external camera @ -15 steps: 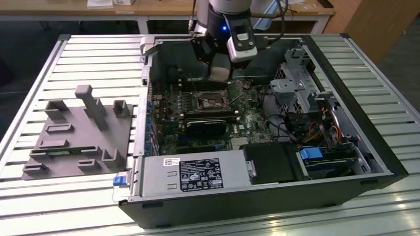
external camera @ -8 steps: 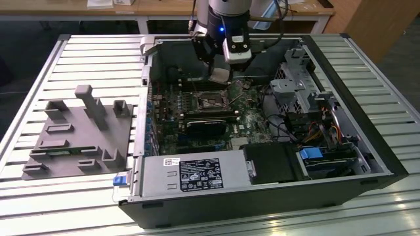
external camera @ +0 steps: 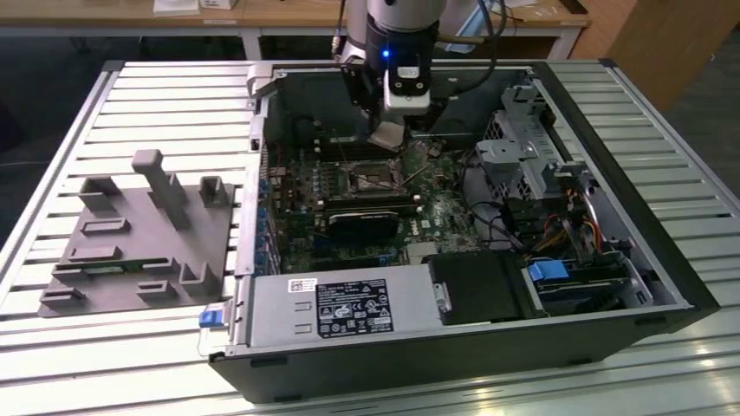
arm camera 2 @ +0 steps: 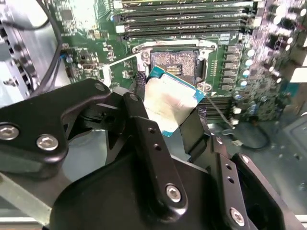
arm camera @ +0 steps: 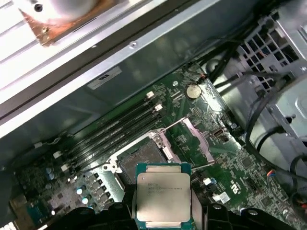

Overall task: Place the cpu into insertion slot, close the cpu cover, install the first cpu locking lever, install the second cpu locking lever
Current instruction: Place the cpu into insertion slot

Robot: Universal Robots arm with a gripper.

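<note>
The gripper [arm camera 2: 169,117] is clenched on the cpu [arm camera 2: 170,101], its 2 black fingers [arm camera 2: 144,127] pressing on opposite edges of the chip. That hold looks chosen to keep the pads off the underside and leave the dull metal top facing up toward the wrist. In the first wrist view the cpu [arm camera: 164,191] hangs between the gripper [arm camera: 164,214] fingers with its green edge showing all round, so the grip seems to take only a narrow margin. The chip is in the air above the motherboard [arm camera: 230,167], near the insertion slot [arm camera: 141,159] but not over it squarely and clearly apart from it. The socket's dark contact field is bare, so nothing is seated yet. In the second wrist view the insertion slot [arm camera 2: 180,64] lies just past the chip's far corner, with the 4 long memory slots [arm camera 2: 182,19] beyond it. The cpu cover [arm camera: 195,140] appears swung up and away to 1 side of the socket, which keeps the opening free for the chip to come down. A thin wire lever [arm camera: 171,125] beside it seems unlatched too. In the exterior view the gripper [external camera: 390,132] reaches down into the open computer case [external camera: 601,286], which lies on its side on a slatted table [external camera: 173,95], and the socket [external camera: 373,178] sits below and nearer the camera.
</note>
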